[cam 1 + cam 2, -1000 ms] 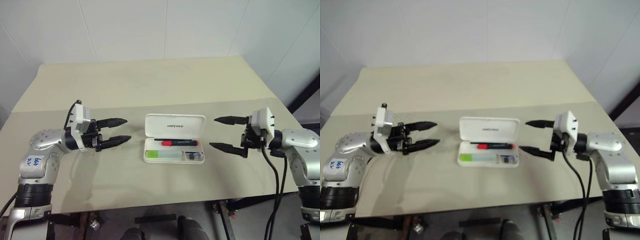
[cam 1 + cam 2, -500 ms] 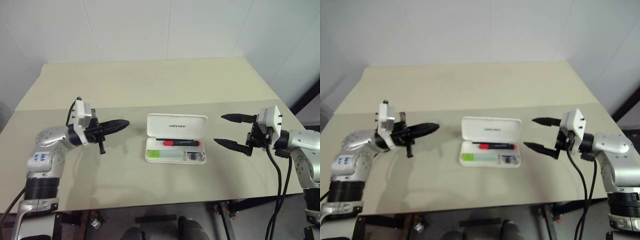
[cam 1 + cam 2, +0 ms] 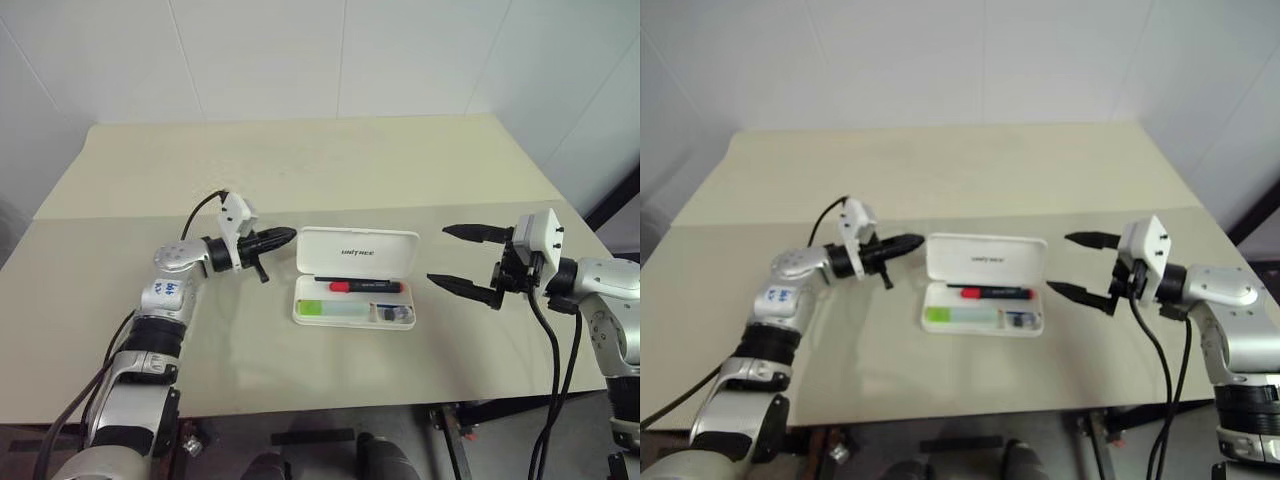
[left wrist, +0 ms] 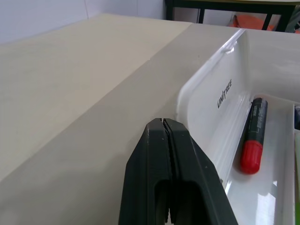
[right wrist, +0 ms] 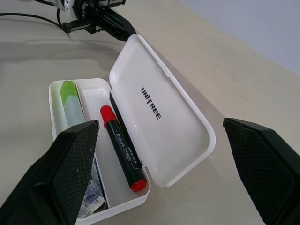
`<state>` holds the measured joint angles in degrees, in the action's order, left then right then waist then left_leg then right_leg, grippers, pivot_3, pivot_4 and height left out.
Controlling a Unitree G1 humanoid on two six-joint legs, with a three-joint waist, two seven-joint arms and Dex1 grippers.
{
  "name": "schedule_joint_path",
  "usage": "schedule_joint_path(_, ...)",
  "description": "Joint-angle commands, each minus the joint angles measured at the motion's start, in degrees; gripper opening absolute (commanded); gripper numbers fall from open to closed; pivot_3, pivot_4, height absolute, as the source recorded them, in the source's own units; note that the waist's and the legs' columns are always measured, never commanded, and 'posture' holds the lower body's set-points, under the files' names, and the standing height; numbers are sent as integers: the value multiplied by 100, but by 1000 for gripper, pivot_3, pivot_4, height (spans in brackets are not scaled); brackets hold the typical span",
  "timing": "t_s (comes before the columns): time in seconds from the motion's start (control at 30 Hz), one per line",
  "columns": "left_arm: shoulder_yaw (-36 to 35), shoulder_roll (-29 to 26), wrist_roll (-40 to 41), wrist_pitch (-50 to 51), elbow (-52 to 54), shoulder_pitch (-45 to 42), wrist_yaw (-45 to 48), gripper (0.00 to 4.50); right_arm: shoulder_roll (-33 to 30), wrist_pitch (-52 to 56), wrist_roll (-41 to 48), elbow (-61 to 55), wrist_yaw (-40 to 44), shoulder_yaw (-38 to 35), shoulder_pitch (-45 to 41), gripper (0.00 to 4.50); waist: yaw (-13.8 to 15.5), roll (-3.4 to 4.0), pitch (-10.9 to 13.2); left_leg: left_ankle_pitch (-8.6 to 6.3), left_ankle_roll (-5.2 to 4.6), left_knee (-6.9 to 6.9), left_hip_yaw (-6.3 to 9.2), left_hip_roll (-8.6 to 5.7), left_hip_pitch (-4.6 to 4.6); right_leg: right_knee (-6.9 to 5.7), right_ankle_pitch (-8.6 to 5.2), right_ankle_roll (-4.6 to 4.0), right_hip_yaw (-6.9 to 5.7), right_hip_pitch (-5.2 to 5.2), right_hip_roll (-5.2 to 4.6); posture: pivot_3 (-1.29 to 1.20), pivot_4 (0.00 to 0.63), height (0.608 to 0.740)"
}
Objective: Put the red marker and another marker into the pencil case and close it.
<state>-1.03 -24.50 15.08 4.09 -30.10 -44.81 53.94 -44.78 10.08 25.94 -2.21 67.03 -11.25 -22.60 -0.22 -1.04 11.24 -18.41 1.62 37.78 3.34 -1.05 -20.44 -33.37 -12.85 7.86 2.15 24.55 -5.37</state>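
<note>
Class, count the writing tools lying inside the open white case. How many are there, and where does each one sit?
2. The red marker lies along the tray's far side, next to the raised lid of the pencil case. The lime-green highlighter lies along the near side.

Beige table [image 3: 330, 170] spanning the centre of the frame, its top crossed by a seam running left to right at mid-height. White tiled wall [image 3: 300, 55] along the upper edge. Dark floor [image 3: 320, 455] along the lower edge.

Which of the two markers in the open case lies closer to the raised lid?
The slim red-capped, black-barrelled marker; it lies right beside the white case's lid, while the chunky lime-green highlighter sits along the front wall.
</note>
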Motion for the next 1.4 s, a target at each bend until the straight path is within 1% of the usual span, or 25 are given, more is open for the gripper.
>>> schedule_joint_path(0.03,4,30,81,-328,117,-124,363,13,-38,-2,95,-239,-79,-83,36,4500,12,0,0,0,0,0,0,0,-1,1,0,0,0,0,0,0,150,740)
schedule_joint_path(0.13,5,-34,216,-510,359,32,820,13,-30,19,109,-283,-124,-76,56,4500,14,0,0,0,0,1,0,-2,-1,1,0,1,0,0,-1,0,150,740)
schedule_joint_path(0.23,102,-174,161,-759,620,233,1247,13,-20,33,115,-313,-154,-64,81,4500,5,0,0,0,0,1,0,0,-1,1,0,1,0,0,0,0,150,740)
schedule_joint_path(0.33,351,-389,-20,-1092,897,488,1712,13,-2,44,116,-324,-181,-37,89,4500,4,0,0,0,0,1,-1,0,-1,1,0,0,1,0,0,0,150,740)
schedule_joint_path(0.43,654,-550,-199,-1202,1181,749,1959,13,26,47,106,-338,-213,-11,96,4500,7,0,0,0,-1,1,-1,0,-1,1,0,0,1,-1,0,0,150,740)
schedule_joint_path(0.63,1057,-631,-517,-889,1681,1112,1780,13,65,73,104,-404,-280,-2,153,4500,20,0,0,-1,-3,6,2,0,-2,-2,0,0,2,-2,-1,0,150,740)
schedule_joint_path(0.77,1223,-566,-813,-480,1834,1240,1343,13,84,108,109,-467,-333,3,185,4500,13,0,0,-2,-5,9,1,-1,-1,-3,0,0,2,-2,-1,0,150,740)
schedule_joint_path(0.87,1336,-460,-763,13,2058,1371,1213,13,99,107,119,-507,-379,12,226,4500,11,0,0,-2,-5,16,1,0,0,-2,0,0,2,-3,0,0,150,740)
schedule_joint_path(1.03,1532,-503,-972,497,2218,1406,1001,13,174,87,136,-593,-487,31,319,4500,17,0,0,-1,-5,22,2,-1,10,-2,-1,-1,4,-13,-1,0,150,740)
schedule_joint_path(1.3,1683,-550,-948,1067,2428,1301,1014,13,273,47,105,-551,-511,94,305,4500,12,0,-1,0,-5,27,4,-2,21,-5,-1,-2,5,-25,-1,0,150,740)
schedule_joint_path(1.4,1400,-377,-547,1407,2560,1273,897,13,315,15,82,-481,-495,150,250,4500,11,0,-1,0,-5,27,4,-2,20,-4,-1,-2,5,-25,-1,0,150,740)
